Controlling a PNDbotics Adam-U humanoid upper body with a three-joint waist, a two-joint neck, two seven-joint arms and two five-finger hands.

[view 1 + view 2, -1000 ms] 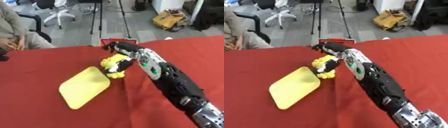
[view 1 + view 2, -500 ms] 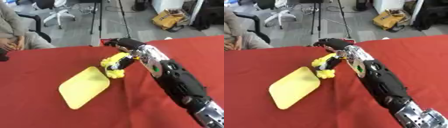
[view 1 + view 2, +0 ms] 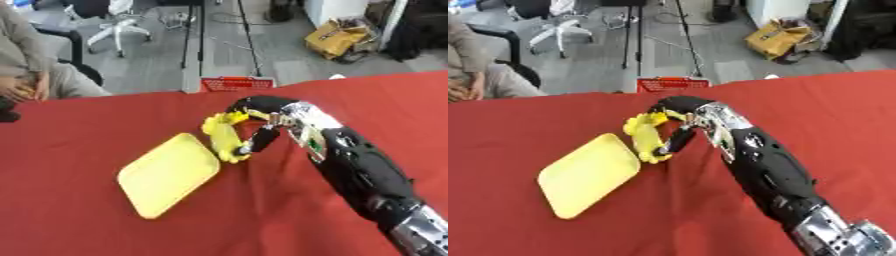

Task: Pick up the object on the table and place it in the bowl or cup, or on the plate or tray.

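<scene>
yellow toy (image 3: 223,138) grasped by right hand (image 3: 259,118) | beside yellow tray (image 3: 166,174) | red basket (image 3: 238,83) behind

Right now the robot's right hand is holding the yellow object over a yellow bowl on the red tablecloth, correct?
Not quite: it is a flat yellow tray, not a bowl, as the left eye view shows. The rest holds: the right hand is curled on the yellow object at the tray's far right edge, above the red tablecloth.
</scene>
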